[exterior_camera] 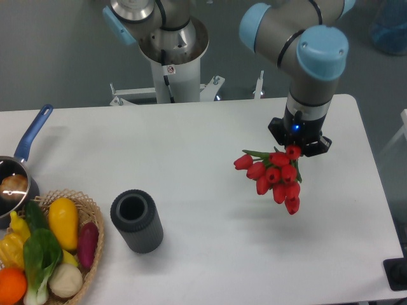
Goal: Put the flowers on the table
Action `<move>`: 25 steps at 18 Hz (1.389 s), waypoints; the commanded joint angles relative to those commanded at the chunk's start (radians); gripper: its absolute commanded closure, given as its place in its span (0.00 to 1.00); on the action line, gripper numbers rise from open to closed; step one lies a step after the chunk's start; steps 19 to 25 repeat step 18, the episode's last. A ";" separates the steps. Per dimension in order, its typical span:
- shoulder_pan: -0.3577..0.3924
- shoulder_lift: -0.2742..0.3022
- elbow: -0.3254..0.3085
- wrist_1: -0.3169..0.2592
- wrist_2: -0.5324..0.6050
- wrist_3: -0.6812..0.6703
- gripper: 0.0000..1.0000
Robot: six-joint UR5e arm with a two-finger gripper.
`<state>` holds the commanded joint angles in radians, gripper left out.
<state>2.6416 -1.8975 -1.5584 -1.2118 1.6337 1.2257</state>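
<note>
A bunch of red tulips (275,178) with green stems hangs in the air over the right half of the white table (203,146), blooms pointing down and to the left. My gripper (297,147) is directly above the bunch and shut on its stems; the fingers are mostly hidden behind the wrist and the flowers. A dark grey cylindrical vase (136,221) stands empty on the table to the left of the flowers, well apart from them.
A wicker basket (95,244) with vegetables sits at the front left corner. A small pot with a blue handle (30,136) stands at the left edge. The robot base (172,57) is at the back.
</note>
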 joint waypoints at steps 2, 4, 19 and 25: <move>0.000 0.000 -0.014 0.005 -0.002 -0.002 0.53; 0.000 0.000 -0.015 0.005 -0.006 -0.003 0.47; 0.066 -0.020 -0.055 0.124 0.011 -0.017 0.00; 0.066 -0.020 -0.055 0.124 0.011 -0.017 0.00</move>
